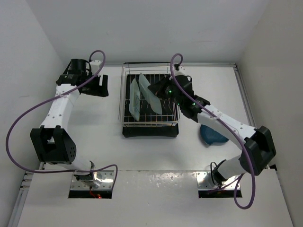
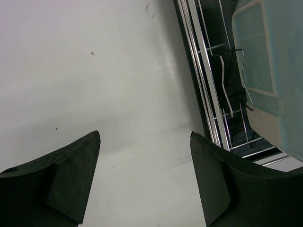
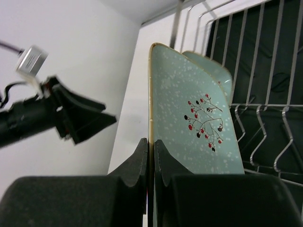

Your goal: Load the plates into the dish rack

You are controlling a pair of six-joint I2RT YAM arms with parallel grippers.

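The chrome wire dish rack [image 1: 127, 119] on its black tray stands mid-table. One mint-green plate [image 1: 134, 100] stands on edge in its left part. My right gripper [image 1: 159, 89] is shut on the rim of a second mint-green plate [image 1: 152, 99], held tilted over the rack. In the right wrist view the fingers [image 3: 151, 146] pinch this plate [image 3: 194, 118], which bears a berry-branch print; the other plate [image 3: 217, 72] stands behind it. The dark blue plate [image 1: 211, 136] lies on the table to the right, partly under my right arm. My left gripper [image 1: 100, 85] is open and empty left of the rack.
In the left wrist view, the open gripper [image 2: 144, 138] hovers over bare white table, with the rack's edge [image 2: 208, 85] and a mint plate [image 2: 267, 61] at the right. White walls enclose the table at the back and sides.
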